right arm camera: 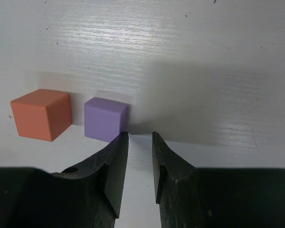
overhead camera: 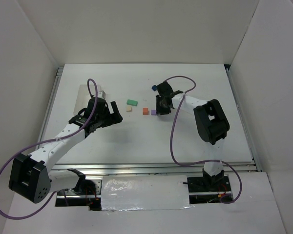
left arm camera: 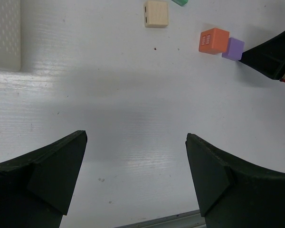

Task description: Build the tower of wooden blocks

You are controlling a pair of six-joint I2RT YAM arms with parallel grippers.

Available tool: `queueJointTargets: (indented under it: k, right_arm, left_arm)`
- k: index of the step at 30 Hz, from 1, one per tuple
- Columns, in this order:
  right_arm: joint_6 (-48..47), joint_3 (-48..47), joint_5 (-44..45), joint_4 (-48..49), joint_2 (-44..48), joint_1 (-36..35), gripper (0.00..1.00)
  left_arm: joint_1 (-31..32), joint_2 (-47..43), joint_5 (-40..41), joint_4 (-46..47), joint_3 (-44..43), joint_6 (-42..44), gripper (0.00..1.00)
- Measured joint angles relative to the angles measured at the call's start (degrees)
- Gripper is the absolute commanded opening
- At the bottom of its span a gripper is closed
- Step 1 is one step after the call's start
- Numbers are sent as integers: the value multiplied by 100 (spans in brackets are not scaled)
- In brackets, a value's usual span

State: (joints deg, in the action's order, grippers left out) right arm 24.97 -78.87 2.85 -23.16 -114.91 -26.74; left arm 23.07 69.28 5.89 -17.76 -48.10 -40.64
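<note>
Since the right pincer (right arm camera: 139,136) rests slightly open and empty just beside the purple cube (right arm camera: 106,118) on the table (right arm camera: 204,57), it should widen, centre squarely, grip gently; the left pincer (left arm camera: 136,137) gapes, empty.

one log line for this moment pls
stage: no tower yet | left end effector: open, empty | right end effector: slightly open, empty, beside purple cube | orange cube: next to it, unstacked
</note>
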Motion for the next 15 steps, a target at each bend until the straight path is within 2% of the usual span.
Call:
queueJointTargets:
  k: [15]
  right_arm:
    - [-17, -221, 33, -28, -170, -74, 35]
  left_arm:
    - [0, -2, 22, -26, 0, 2, 99]
